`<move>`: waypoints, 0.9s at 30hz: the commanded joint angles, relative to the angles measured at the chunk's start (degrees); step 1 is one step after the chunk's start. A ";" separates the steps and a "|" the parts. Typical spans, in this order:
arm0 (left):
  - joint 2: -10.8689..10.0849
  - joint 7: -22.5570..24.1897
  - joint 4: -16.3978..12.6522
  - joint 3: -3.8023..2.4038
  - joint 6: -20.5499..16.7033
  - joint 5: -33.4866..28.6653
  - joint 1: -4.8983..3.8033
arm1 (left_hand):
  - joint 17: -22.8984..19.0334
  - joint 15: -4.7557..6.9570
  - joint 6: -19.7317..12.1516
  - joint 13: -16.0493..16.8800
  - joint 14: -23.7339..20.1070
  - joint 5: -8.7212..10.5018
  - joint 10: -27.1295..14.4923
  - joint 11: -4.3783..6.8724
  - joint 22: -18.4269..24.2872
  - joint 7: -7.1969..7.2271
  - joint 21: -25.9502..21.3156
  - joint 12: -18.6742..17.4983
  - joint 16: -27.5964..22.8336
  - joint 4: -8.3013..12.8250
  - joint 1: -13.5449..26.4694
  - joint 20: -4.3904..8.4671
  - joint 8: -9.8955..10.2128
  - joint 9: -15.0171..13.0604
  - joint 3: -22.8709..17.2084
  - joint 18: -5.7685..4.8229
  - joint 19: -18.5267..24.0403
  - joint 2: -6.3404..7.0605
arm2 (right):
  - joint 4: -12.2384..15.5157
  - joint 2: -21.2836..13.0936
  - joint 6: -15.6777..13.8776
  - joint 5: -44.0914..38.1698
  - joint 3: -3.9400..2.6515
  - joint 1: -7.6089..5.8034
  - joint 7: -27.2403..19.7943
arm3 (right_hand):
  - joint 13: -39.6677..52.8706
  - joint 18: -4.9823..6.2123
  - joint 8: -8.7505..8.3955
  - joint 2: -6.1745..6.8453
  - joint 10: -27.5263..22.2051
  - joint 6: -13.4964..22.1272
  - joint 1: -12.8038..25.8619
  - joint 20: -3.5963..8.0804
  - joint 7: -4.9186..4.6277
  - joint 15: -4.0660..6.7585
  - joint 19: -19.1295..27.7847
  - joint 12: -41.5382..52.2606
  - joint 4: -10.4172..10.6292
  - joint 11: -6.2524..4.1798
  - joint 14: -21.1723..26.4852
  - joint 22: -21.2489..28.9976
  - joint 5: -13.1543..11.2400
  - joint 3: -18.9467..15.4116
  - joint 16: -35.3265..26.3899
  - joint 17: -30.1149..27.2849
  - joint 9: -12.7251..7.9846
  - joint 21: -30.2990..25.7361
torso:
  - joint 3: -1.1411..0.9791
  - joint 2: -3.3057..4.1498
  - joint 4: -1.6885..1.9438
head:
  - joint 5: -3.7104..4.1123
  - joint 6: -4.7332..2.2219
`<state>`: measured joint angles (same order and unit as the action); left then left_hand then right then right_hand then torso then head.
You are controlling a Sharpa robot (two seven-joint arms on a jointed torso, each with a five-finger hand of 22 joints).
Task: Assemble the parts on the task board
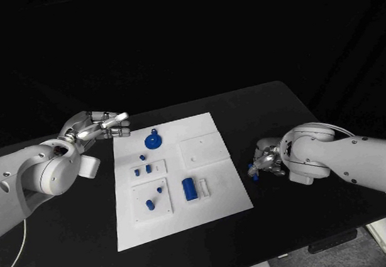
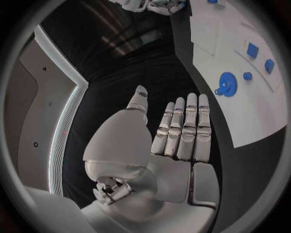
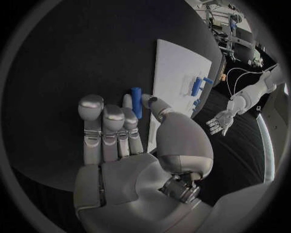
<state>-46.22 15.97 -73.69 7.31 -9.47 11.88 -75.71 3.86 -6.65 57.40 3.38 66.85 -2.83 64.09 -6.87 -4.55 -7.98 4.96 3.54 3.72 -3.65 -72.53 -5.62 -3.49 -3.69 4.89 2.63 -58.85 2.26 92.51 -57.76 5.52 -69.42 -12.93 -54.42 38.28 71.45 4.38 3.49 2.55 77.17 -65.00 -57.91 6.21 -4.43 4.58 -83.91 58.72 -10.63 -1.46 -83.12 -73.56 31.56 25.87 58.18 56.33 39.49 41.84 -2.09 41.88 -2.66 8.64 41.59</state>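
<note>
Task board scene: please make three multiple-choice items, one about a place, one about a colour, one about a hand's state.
1. Where is the gear-shaped part on the task board?
A. far end
B. near end
C. off the board

2. What colour are the parts on the board?
A. red
B. blue
C. green

3. What is the right hand doing?
A. resting flat on the board
B. holding a blue part
C. pressing the gear

Answers: 1 A, it lies at the board's far end, near the left hand. 2 B, all look blue. 3 B, a blue piece sits between its fingers.

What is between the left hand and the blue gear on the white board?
Nothing: in the left wrist view, only bare black table and white task board separate the left hand from the blue gear.
</note>
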 commanded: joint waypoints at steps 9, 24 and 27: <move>0.26 0.19 -0.04 -0.03 1.00 0.42 -0.04 | 0.04 -0.17 0.01 0.05 -0.10 0.11 -0.06 -0.45 0.06 -0.36 -0.36 -0.14 0.01 0.07 -0.61 -0.20 -0.12 -0.03 -0.23 -0.97 0.40 -0.23 | 4.57 -1.08 -8.96 7.10 -2.09 -0.10 1.00 | -0.24 0.01 0.10 0.40 0.50 -0.60 -1.12 0.34 0.42 0.73 -3.23 -0.39 0.38 -0.37 0.01 0.73 0.02 -6.44 -0.41 -0.25 -35.62 -0.16 | 0.13 -0.04 0.01 | -0.74 0.03; 0.43 0.16 -0.10 -0.02 0.89 0.87 -0.04 | 0.04 -0.18 0.00 0.04 -0.10 0.10 -0.14 -0.43 0.05 -0.31 -0.34 -0.15 0.01 0.12 -0.58 -0.21 -0.13 -0.03 -0.21 -0.94 0.40 -0.22 | 6.29 1.27 -10.28 10.49 -2.28 -0.24 0.13 | -0.32 -0.12 0.10 0.48 0.61 -1.45 -2.07 0.33 0.74 0.73 -3.18 -0.42 2.01 -0.42 -0.01 1.06 -2.81 -8.63 -0.66 -0.52 -35.63 0.11 | 0.05 -0.02 0.00 | -1.94 0.13; 0.49 0.13 -0.10 -0.02 0.93 0.90 -0.04 | 0.04 -0.18 0.00 0.04 -0.10 0.10 -0.15 -0.43 0.05 -0.31 -0.33 -0.15 0.01 0.12 -0.58 -0.21 -0.13 -0.03 -0.21 -0.94 0.40 -0.22 | 6.18 1.91 -9.88 11.06 -1.98 -0.24 0.20 | -0.34 -0.14 0.10 0.39 0.59 -1.47 -2.10 0.32 0.76 0.72 -3.17 -0.44 2.18 -0.40 -0.01 1.11 -3.54 -8.86 -0.69 -0.54 -35.63 0.06 | 0.06 0.02 0.09 | -2.20 0.26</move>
<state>-45.89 15.82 -73.66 7.33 -9.29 12.38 -75.71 3.86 -6.65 57.40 3.38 66.85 -2.83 64.09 -6.87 -4.56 -7.97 4.96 3.54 3.72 -3.65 -72.75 -5.82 -3.49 -3.69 4.89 2.64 -58.65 2.04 98.74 -56.04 -4.42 -60.27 -14.96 -54.69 38.95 71.15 5.08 3.55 2.89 77.82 -66.04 -59.45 6.22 -3.63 5.02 -83.91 58.50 -8.45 -2.06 -83.09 -72.53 28.16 17.24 57.73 55.86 3.92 41.61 -2.02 41.84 -2.66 6.72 41.70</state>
